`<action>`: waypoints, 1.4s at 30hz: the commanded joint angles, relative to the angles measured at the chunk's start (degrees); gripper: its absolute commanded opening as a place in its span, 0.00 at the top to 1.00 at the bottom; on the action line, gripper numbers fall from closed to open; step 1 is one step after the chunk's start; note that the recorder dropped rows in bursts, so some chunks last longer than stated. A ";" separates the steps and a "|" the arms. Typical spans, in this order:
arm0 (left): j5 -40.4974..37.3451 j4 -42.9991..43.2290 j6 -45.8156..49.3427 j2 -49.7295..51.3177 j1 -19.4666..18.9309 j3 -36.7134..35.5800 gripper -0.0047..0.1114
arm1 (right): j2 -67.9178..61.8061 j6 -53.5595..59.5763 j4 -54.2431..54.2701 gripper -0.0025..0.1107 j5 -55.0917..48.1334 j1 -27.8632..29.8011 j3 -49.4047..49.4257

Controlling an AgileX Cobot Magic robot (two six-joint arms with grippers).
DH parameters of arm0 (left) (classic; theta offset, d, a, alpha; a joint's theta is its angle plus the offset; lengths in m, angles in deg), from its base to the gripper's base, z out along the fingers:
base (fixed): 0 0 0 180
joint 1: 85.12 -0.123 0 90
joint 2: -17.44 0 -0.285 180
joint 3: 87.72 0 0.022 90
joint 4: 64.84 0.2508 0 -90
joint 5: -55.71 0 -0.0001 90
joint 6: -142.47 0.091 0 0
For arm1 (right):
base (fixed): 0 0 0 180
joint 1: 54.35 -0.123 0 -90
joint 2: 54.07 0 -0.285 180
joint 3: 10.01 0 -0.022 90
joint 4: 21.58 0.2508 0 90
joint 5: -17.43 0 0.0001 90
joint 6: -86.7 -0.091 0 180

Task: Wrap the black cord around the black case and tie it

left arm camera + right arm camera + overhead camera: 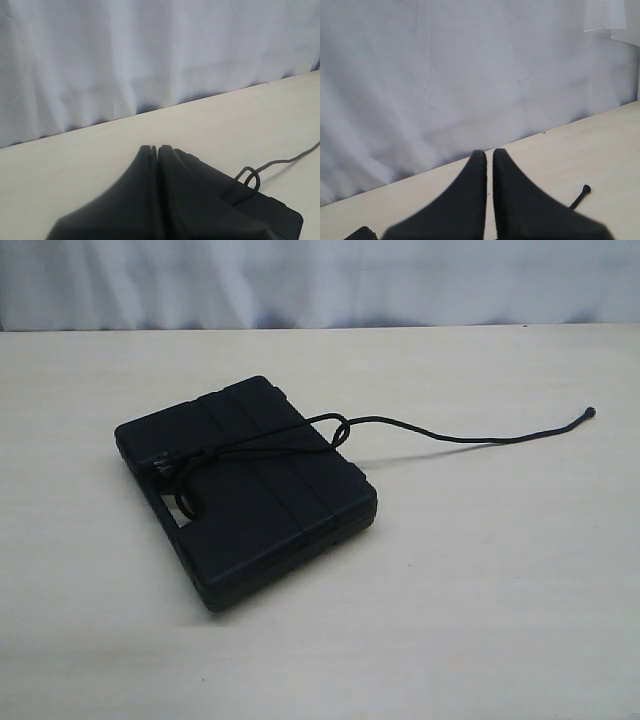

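The black case (262, 525) lies flat on the table, left of centre in the exterior view. The black cord (262, 444) crosses its lid to a knotted loop (337, 429) at the far edge. A tufted end (160, 466) rests near the handle slot (184, 508). The cord's tail runs right over the table to a small knobbed tip (590, 412). Neither gripper shows in the exterior view. My left gripper (156, 148) is shut and empty, with the case (272, 216) and cord loop (250, 178) just beyond it. My right gripper (489, 151) is slightly open and empty, with the cord tip (585, 189) off to its side.
The pale wooden table (480, 590) spreads around the case on all sides. A white curtain (320, 280) hangs along the far edge. A corner of the case (362, 233) shows in the right wrist view.
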 commanded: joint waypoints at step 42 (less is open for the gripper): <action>0.67 -0.26 -0.47 -0.10 -0.17 -0.22 0.96 | 33.99 -11.79 -32.56 0.94 16.30 -1.29 31.22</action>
